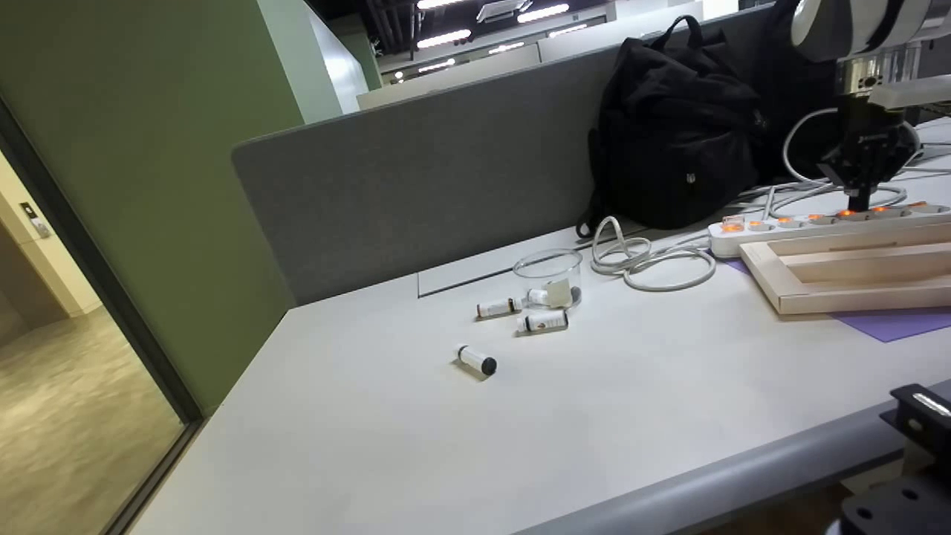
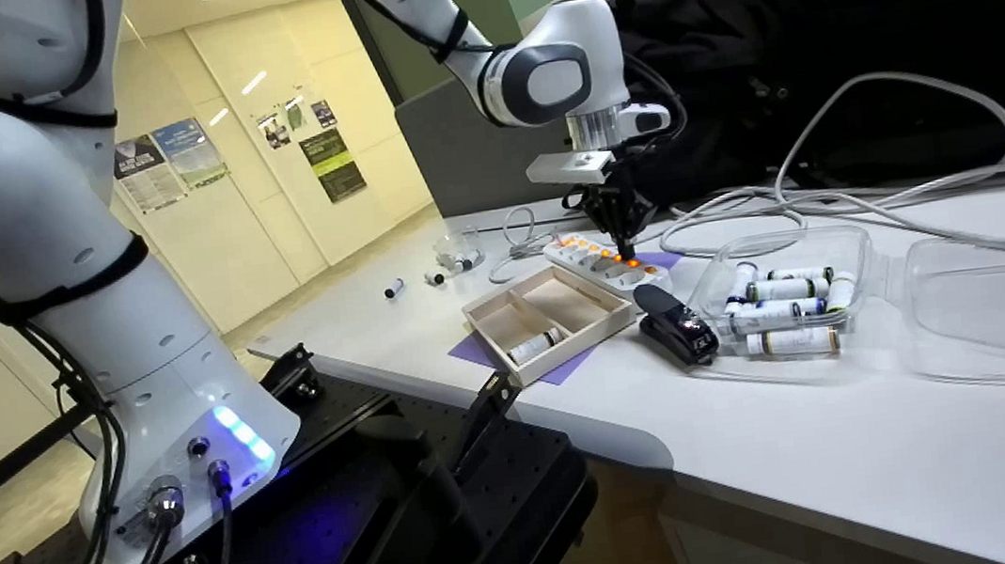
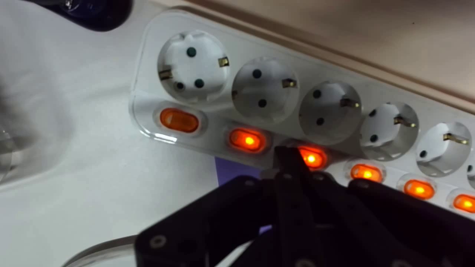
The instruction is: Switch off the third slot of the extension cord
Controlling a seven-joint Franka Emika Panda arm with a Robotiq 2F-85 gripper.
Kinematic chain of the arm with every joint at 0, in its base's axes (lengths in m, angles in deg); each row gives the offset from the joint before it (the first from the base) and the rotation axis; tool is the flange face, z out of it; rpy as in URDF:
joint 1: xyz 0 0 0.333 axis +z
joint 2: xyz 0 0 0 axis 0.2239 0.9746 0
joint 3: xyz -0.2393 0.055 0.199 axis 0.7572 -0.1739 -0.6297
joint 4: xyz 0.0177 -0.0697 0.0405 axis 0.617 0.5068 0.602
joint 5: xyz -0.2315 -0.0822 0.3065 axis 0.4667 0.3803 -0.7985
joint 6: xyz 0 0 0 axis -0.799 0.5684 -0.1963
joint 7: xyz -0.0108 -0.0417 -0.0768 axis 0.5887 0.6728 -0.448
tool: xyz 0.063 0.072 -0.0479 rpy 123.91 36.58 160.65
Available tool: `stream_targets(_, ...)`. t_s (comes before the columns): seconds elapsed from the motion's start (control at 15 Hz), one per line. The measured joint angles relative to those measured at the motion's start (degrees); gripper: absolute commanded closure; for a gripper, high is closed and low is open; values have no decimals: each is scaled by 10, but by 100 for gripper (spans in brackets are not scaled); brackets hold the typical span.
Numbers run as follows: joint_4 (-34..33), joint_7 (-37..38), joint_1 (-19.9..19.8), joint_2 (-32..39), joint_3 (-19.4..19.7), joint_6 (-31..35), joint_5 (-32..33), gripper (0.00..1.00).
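The extension cord (image 3: 215, 111) is a white strip of round sockets with a row of orange switches; it also shows in both exterior views (image 1: 784, 232) (image 2: 651, 278). In the wrist view the end switch (image 3: 179, 119) at the left is unlit. The second switch (image 3: 247, 139) and third switch (image 3: 312, 158) from that end glow, as do those further right. My gripper (image 3: 287, 152) is shut and empty, pointing down in both exterior views (image 1: 859, 200) (image 2: 626, 249). Its fingertips cover the left part of the third switch. I cannot tell whether they touch it.
A wooden tray (image 2: 481, 322) lies alongside the strip on a purple sheet (image 2: 569, 368). A black device (image 2: 676, 324) and a clear box (image 2: 858, 246) of small bottles stand near the strip's end. Loose white cables (image 1: 669, 256) and a black backpack (image 1: 669, 134) are behind.
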Motion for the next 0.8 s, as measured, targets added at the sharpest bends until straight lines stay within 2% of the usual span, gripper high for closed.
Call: stream_targets(0.8, -2, 0, 5, 0, 0, 0, 2, 100)
